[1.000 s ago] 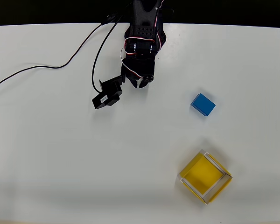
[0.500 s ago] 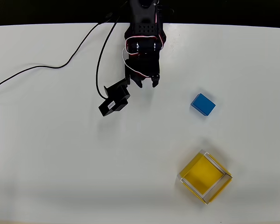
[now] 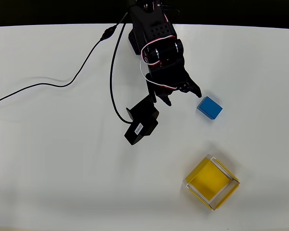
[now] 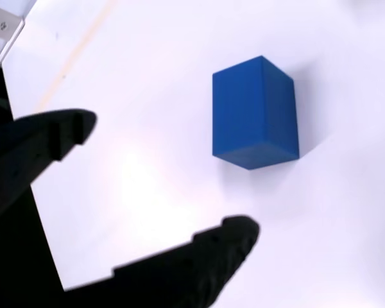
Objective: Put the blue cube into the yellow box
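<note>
From above, your tool (image 3: 182,95) sits just left of the blue cube (image 3: 209,107), with its dark fingers spread apart and nothing between them. One fingertip (image 3: 197,93) reaches close to the cube's upper-left corner but a sliver of white tabletop (image 3: 62,168) shows between them, so they are not touching. The cube rests flat on the tabletop, turned at an angle to the picture's edges.

The overhead view gives you the layout that the wrist camera lacks. The yellow box (image 3: 212,183) lies well below the cube, toward the lower right, also rotated so that it reads as a diamond, with pale rims around a yellow floor and nothing inside. The arm (image 3: 156,43) comes down from the top edge, a black camera module (image 3: 140,120) hangs off its lower left side, and a black cable (image 3: 48,85) trails away across the tabletop to the left edge.

The wrist view gives you the close gap instead. The blue cube (image 4: 255,112) stands in the upper middle of that picture, beyond the tool (image 4: 167,186), with two of its side faces and its top visible and a soft shadow to its right. The upper finger (image 4: 51,138) and the lower finger (image 4: 212,250) are wide apart, and the cube sits ahead of the opening rather than inside it, nearer the lower fingertip's side.
</note>
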{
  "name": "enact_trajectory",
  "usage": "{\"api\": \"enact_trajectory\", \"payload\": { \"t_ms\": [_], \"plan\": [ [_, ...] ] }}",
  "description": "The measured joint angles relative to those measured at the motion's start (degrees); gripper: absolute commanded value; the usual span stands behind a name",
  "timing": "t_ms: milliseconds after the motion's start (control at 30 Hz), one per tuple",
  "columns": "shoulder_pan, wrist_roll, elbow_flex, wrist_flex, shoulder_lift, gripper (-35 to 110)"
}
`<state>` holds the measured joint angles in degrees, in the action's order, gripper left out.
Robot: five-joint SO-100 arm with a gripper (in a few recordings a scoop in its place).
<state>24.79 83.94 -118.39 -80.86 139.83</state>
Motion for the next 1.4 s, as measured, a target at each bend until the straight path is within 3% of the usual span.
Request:
{"api": "enact_trajectory", "payload": {
  "t_ms": [500,1400],
  "plan": [
    [1.7,14.3,11.1,7.6,-30.1,57],
    [14.9,5.9,16.4,18.1,-53.6,56]
  ]
}}
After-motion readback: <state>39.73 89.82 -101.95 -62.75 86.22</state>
